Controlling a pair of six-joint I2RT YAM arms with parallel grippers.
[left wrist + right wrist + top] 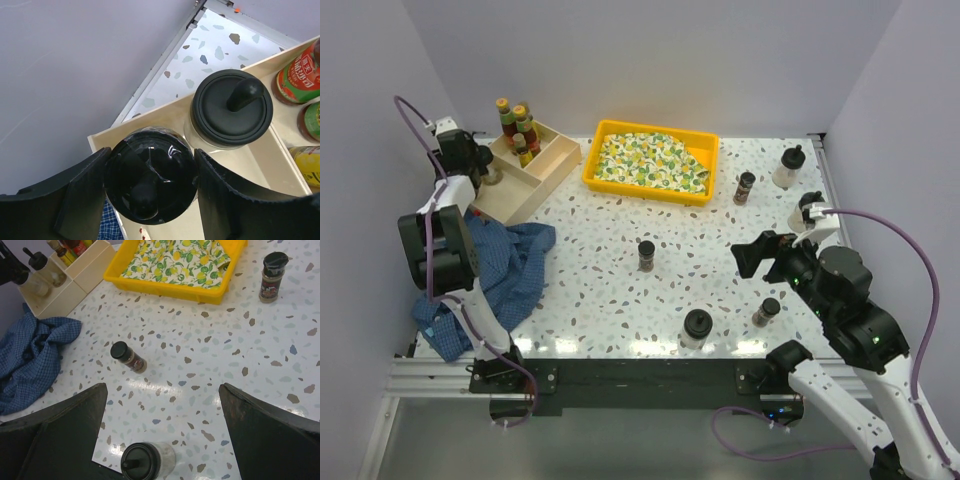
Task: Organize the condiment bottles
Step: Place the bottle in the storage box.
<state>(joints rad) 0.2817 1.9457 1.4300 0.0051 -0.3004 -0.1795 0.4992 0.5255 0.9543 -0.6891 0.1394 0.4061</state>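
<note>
The left gripper [152, 160] is clamped on the glossy black cap of a clear squat bottle [145, 195], one ridged finger on each side. The bottle stands cap up, long axis vertical, at the left end of the pale wooden box [545, 170] in the table's far left corner; whether its base rests there cannot be told. Just beside it in the same compartment stands a second squat bottle [232, 107], knob upward. Slim sauce bottles [520, 125] stand upright in the box's far compartments.

The right gripper [162, 395] hangs released, jaws wide, above the table's right side. Below it, near the near edge, stands another black-capped squat bottle [147, 460]; a brown spice jar [128, 356] is upright mid-table.

The table [600, 300] is shiny white with speckled chips, enclosed by plain pale walls [650, 60]. A yellow plastic tray [640, 192] holds a lemon-print cloth [645, 160]; a crumpled blue checked cloth [515, 265] lies at the left edge
</note>
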